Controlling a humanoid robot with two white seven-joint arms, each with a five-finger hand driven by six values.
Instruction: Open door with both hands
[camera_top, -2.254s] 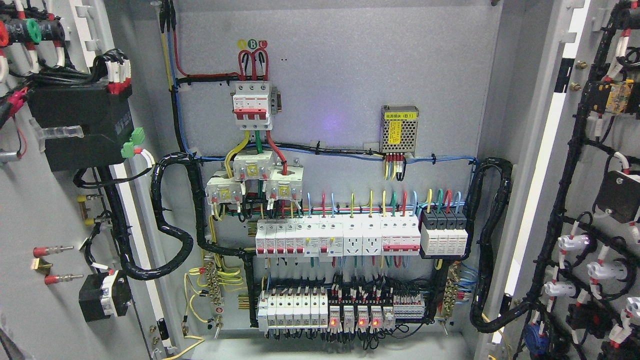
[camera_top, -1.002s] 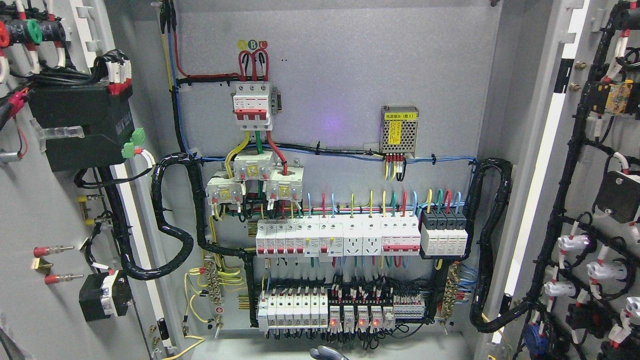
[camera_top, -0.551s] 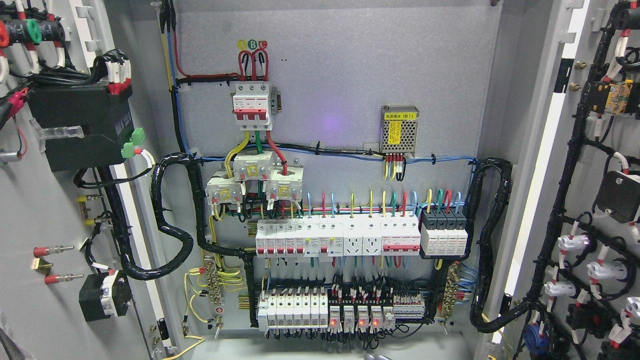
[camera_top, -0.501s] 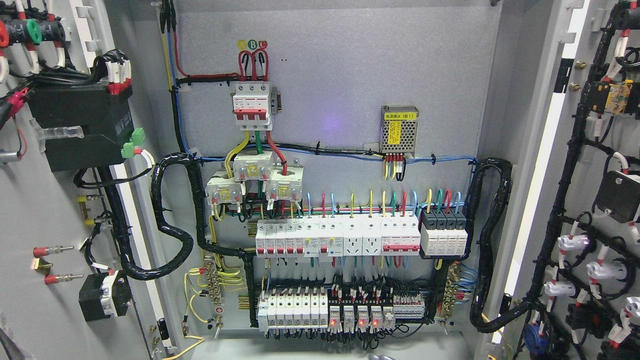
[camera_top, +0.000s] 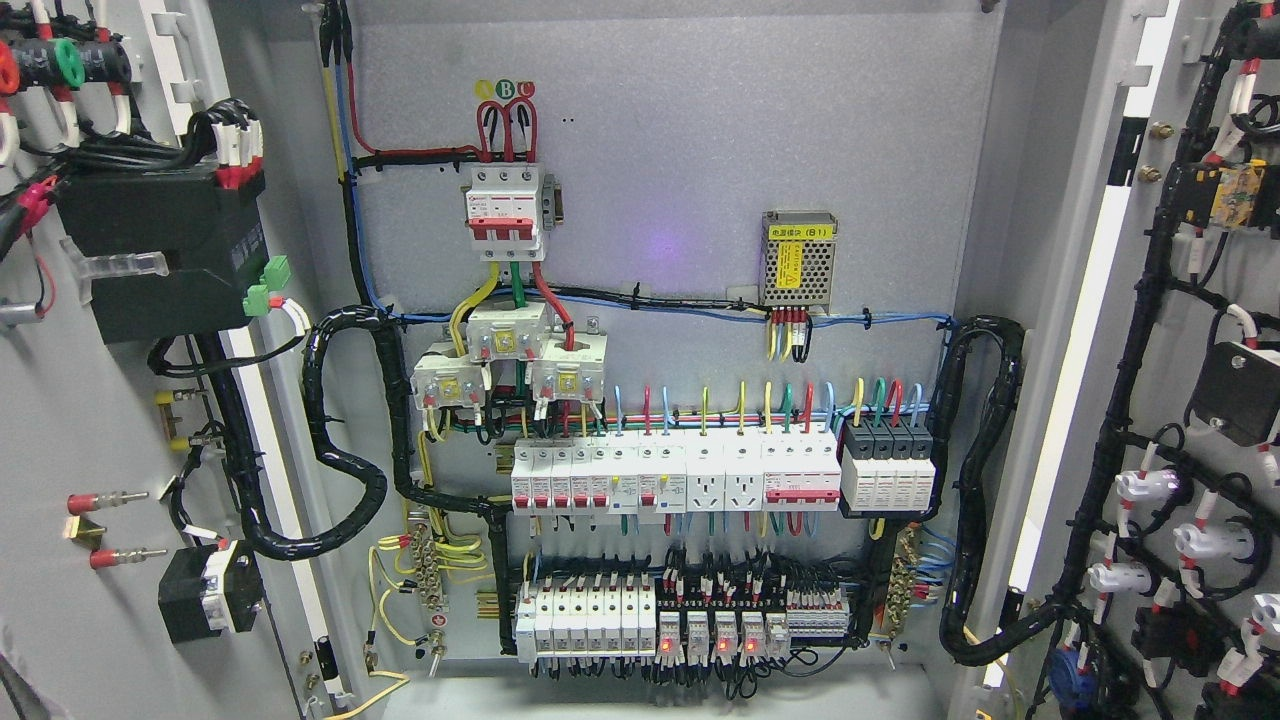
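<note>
A grey electrical cabinet fills the head view with both doors swung wide. The left door (camera_top: 70, 560) shows its inner face at the picture's left, carrying a black box and wired parts. The right door (camera_top: 1170, 330) stands open at the right, its inner face laced with black cable looms and white connectors. Between them the back panel (camera_top: 680, 150) is fully exposed. Neither of my hands nor any arm shows in this view.
On the back panel sit a red-and-white main breaker (camera_top: 505, 212), a perforated metal power supply (camera_top: 798, 258), rows of white breakers (camera_top: 675, 478) and lower relays with red lights (camera_top: 705, 632). Thick black cable looms (camera_top: 345, 440) hang at both sides.
A grey fingertip showed at the bottom edge near the middle a second ago, slid right and dropped out of view. The doors and the cabinet have not moved.
</note>
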